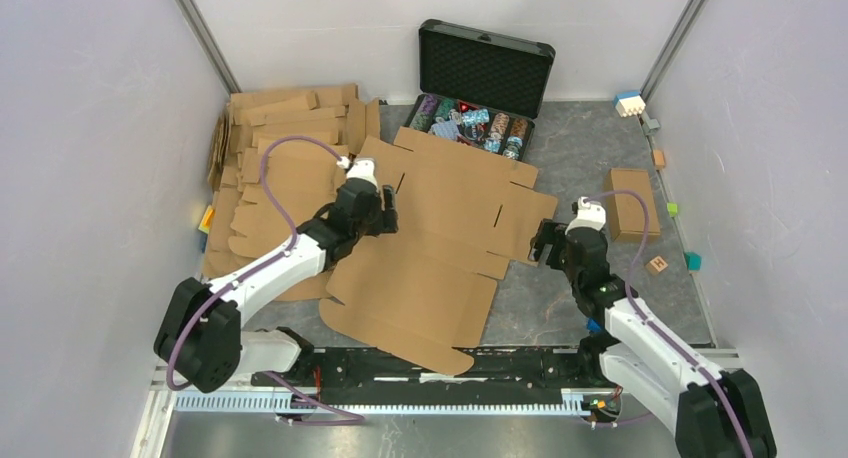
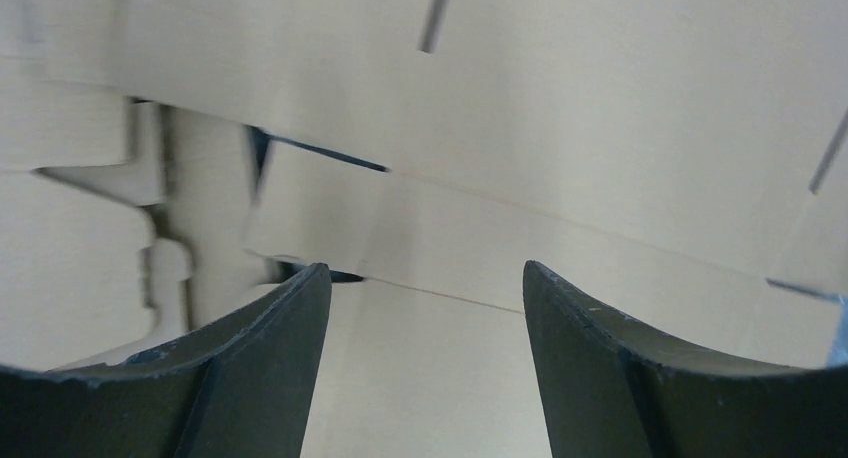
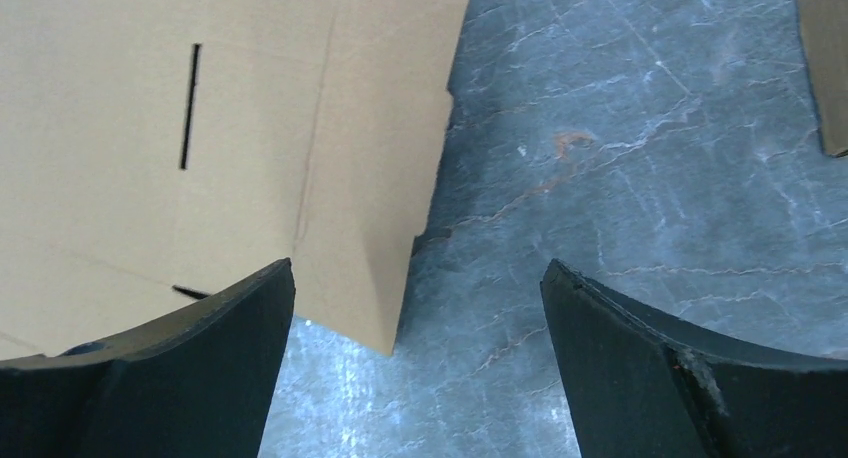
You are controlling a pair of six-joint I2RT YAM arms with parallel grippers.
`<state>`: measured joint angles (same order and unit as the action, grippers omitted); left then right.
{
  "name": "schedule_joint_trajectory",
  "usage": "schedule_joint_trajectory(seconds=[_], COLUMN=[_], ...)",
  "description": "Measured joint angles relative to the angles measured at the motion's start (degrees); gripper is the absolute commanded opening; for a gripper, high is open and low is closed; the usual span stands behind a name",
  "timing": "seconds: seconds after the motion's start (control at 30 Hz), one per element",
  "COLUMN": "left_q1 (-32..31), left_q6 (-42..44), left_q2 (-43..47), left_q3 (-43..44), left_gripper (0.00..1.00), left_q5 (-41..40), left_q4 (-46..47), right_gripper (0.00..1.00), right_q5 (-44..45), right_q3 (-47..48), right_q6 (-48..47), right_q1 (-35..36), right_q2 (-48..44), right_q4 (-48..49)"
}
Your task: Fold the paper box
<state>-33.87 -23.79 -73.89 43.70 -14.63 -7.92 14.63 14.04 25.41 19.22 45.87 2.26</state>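
The paper box (image 1: 440,240) lies as a flat, unfolded brown sheet at the middle of the grey counter (image 1: 585,153), its flaps spread and its near edge reaching toward the arm bases. At 12 o'clock from it, touching or just beside its far edge, a black case (image 1: 485,60) stands open with the lid upright; its lower half is packed with rows of small multicoloured pieces, too small to name. At 10 o'clock a pile of cardboard blanks (image 1: 285,128) overlaps itself against the left wall. At 3 o'clock, apart from the sheet, sits a smaller cardboard box (image 1: 630,203) with its top shut, so its contents are hidden. The left pincer (image 1: 388,210) hangs over the sheet's left part, jaws apart with only cardboard below and nothing between them. The right pincer (image 1: 545,243) is at the sheet's right edge, jaws likewise apart and empty, with one finger over the cardboard corner and the other over bare counter.
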Motion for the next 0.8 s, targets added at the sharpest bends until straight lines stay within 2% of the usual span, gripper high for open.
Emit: schedule_joint_trajectory(seconds=[0.2,0.33,0.37,0.53,0.57,0.63,0.73,0.8], left_q1=[7.43,7.89,7.93,8.28,8.31,8.41,8.41,8.41], left_q6=[-2.12,-2.78,-2.84,-3.17,-3.19,-3.23,-3.23,-3.30], left_q2=[1.16,1.14,1.14,1.07,1.07,1.09,1.46,2.62], left_q3=[-0.68,-0.96,-0.96,-0.96,-0.98,-1.07,-1.88,-2.80], left_gripper=[0.80,0.81,0.81,0.81,0.81,0.82,0.91,0.99], left_q5=[-1.90,-2.01,-2.01,-1.84,-1.81,-1.73,-1.22,-0.83], left_q4=[-1.53,-2.75,-2.78,-2.73,-2.71,-2.64,-2.27,-2.32], right_gripper=[0.98,0.97,0.94,0.65,0.57,0.40,0.00,0.00], right_q5=[-1.77,-5.62,-6.67,-13.49,-15.32,-18.14,-21.77,-23.54], right_q3=[4.96,5.38,5.44,6.78,6.84,6.84,6.84,6.86], right_q6=[0.02,1.68,2.03,3.56,3.89,4.11,4.66,5.29], right_q1=[-5.18,-8.74,-9.22,-11.02,-11.17,-11.26,-11.37,-11.41], right_q2=[8.76,13.62,14.75,21.51,22.12,22.23,21.99,21.84], right_q4=[0.33,3.41,4.00,7.56,8.57,10.23,13.55,14.86])
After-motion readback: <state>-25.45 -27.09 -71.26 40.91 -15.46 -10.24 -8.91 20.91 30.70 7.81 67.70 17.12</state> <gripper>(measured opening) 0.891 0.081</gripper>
